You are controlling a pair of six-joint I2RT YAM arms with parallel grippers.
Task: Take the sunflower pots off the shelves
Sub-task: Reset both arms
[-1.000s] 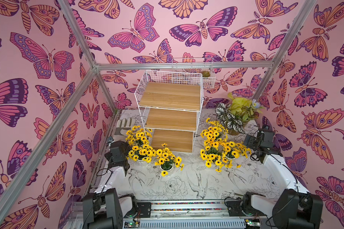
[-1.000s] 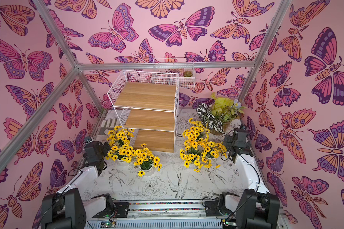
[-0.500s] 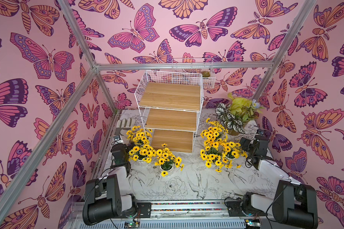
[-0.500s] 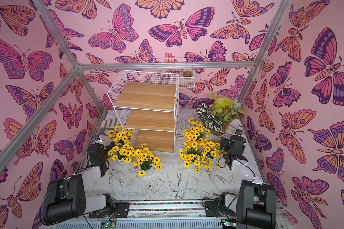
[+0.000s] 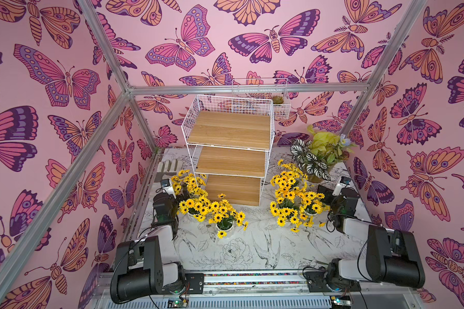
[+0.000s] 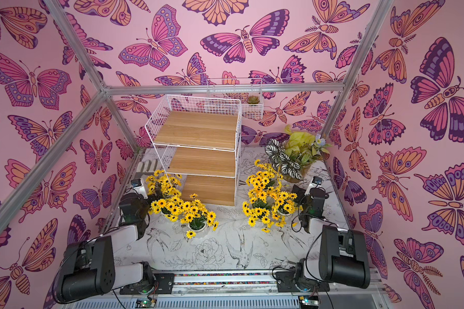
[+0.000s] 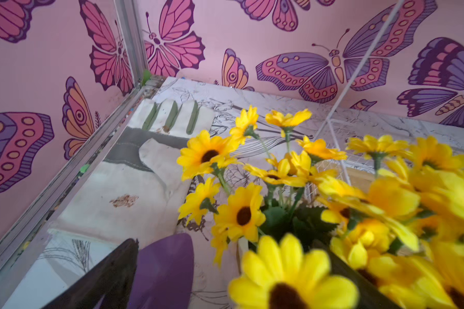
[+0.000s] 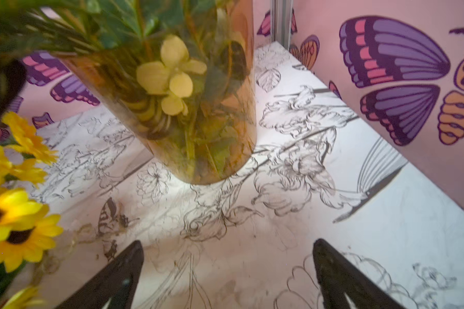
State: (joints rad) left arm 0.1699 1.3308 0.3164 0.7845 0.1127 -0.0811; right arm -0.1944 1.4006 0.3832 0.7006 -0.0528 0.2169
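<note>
Wooden boards of the shelves (image 5: pixel 229 131) lie bare, the sunflower pots (image 5: pixel 225 225) clustered on the desk (image 5: pixel 252 248) at either side of their front, a glove (image 7: pixel 123 187) and a striped-leaf plant (image 5: pixel 309 163) nearby, while, elbows raised, the left end effector (image 7: pixel 228 240) and right end effector (image 8: pixel 228 242) hover low, jaws apart.

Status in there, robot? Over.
Right tool open, empty; left tool looks open. White ribbed pots of yellow sunflowers on the table; white wire-and-wood shelves bare. Striped-leaf plant close ahead of right tool.
</note>
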